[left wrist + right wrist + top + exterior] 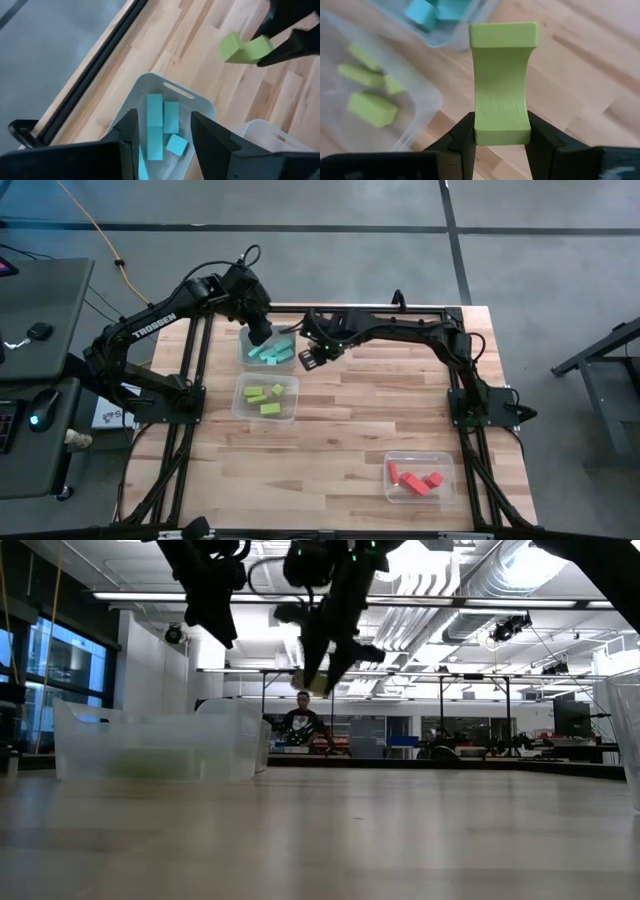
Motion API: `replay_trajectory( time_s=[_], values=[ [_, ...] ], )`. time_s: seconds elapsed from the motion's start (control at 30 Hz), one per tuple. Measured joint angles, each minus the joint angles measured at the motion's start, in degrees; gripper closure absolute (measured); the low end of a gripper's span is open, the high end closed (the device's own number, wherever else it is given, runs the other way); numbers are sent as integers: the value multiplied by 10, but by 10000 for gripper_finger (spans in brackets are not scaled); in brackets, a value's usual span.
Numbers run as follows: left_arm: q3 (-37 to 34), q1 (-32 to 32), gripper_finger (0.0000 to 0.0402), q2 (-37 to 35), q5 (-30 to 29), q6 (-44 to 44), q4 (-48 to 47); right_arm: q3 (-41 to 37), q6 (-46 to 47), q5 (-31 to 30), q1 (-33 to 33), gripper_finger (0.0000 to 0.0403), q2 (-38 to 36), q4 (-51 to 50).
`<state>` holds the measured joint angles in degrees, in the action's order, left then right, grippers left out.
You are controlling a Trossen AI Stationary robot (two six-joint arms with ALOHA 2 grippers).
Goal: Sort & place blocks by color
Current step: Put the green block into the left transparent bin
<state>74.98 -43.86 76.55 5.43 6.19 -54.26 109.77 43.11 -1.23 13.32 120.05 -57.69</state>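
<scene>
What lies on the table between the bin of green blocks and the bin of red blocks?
Nothing: in the high view, bare wood runs from the bin of green blocks to the bin of red blocks.

One word can be read: "TROSSEN", in white capital letters along the dark upper link of the left arm [155,321], seen from above. A white sheet [110,416] lying beside the table's left edge carries dark print, too small to make out.

Green block [501,95] aloft; others [269,352] sorted by color.
</scene>
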Motion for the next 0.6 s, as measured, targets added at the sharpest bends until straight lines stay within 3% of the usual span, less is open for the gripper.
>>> replay_trajectory(
  time_s=[0.43,0.6],
  values=[
    [0,3,287,0,111,0,0,195,-156,1,0,292,-2,-166],
    [0,20,287,0,127,0,0,246,-202,6,0,292,-2,-208]
  ],
)
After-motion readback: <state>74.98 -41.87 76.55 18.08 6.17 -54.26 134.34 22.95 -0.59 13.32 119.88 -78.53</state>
